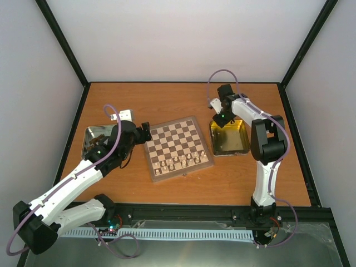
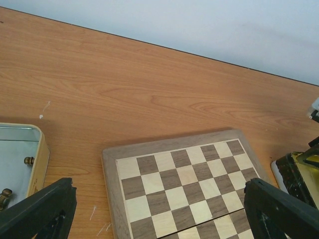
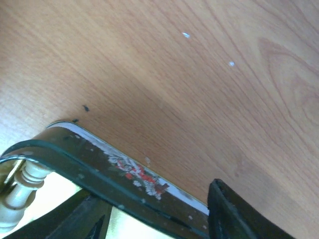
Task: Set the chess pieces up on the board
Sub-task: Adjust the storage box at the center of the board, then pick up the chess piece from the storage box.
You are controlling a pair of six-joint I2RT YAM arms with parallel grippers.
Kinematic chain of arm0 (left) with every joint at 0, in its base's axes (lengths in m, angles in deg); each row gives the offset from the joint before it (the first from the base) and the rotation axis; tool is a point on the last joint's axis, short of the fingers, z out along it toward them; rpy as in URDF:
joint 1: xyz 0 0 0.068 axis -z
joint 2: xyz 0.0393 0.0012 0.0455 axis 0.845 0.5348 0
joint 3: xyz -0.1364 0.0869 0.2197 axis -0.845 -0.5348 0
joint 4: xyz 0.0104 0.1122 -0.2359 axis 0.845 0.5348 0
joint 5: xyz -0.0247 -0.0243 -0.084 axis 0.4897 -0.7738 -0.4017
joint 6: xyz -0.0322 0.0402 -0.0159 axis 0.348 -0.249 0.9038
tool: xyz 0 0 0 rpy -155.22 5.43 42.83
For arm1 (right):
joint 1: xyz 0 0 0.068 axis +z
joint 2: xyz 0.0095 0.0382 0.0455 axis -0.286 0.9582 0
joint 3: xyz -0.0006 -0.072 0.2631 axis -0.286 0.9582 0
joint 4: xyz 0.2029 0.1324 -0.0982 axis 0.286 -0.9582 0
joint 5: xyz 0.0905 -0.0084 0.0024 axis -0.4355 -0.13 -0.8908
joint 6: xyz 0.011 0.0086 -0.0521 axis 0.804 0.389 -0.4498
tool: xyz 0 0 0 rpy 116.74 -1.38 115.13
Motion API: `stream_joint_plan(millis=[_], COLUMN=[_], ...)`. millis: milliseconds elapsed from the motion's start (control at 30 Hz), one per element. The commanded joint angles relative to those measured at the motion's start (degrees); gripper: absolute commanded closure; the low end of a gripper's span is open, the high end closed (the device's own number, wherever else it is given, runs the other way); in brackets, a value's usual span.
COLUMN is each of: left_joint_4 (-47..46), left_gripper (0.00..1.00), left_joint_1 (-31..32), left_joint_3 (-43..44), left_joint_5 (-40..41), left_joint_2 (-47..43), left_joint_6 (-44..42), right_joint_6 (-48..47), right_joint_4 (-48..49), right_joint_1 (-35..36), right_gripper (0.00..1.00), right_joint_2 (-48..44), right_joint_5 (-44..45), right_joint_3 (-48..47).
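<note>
Tray and tin flank the board, each with chessmen inside.

The board point(image 1: 177, 146) lies mid-desk point(image 1: 167, 100), with cream chess pieces point(image 1: 179, 162) standing along its near rows. To its left, the silver tray point(image 1: 89, 146) holds dark brown chessmen point(image 2: 29, 160). To its right, the gold tin point(image 1: 232, 143) holds at least one cream chessman point(image 3: 22, 191) close against its wall. The left tool point(image 1: 147, 133) hovers at the board's left edge, fingers spread wide and holding nothing. The right tool point(image 1: 221, 119) sits at the tin's far left corner with its fingers apart, one on either side of the rim. They do not pinch anything yet.
</note>
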Motion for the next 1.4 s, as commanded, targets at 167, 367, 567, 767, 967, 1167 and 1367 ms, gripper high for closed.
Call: stream_joint_plan(millis=[167, 367, 567, 767, 967, 1167, 1367], left_joint_4=[0.1, 0.1, 0.4, -0.3, -0.6, -0.9, -1.4], left_gripper=[0.07, 0.07, 0.07, 0.07, 0.07, 0.07, 0.07], left_joint_1=[-0.3, -0.3, -0.3, -0.3, -0.3, -0.3, -0.3], left_joint_3=[2.3, 1.9, 1.2, 0.9, 0.5, 0.1, -0.2], left_joint_5=[-1.6, -2.4, -2.6, -3.3, -3.2, -3.1, -3.3], left_joint_2=[-0.1, -0.3, -1.0, -1.0, -1.4, -1.7, -1.3], left_joint_6=[0.9, 1.6, 2.0, 2.1, 2.1, 1.8, 1.4], right_joint_6=[18.3, 29.4, 42.7, 48.9, 56.7, 60.4, 62.5], right_joint_4=[1.8, 1.0, -1.4, 2.2, 6.8, 12.5, 21.1], right_joint_1=[-5.0, -5.2, -5.5, -5.5, -3.9, -1.4, -1.4], right_gripper=[0.64, 0.65, 0.64, 0.47, 0.48, 0.64, 0.71], right_joint_2=[-3.3, -5.1, -9.3, -15.9, -21.9, -22.5, -20.4], right_joint_5=[2.4, 7.1, 13.0, 7.2, 6.6, 2.1, -3.1], right_joint_3=[3.8, 7.6, 12.4, 15.2, 18.8, 25.4, 30.0])
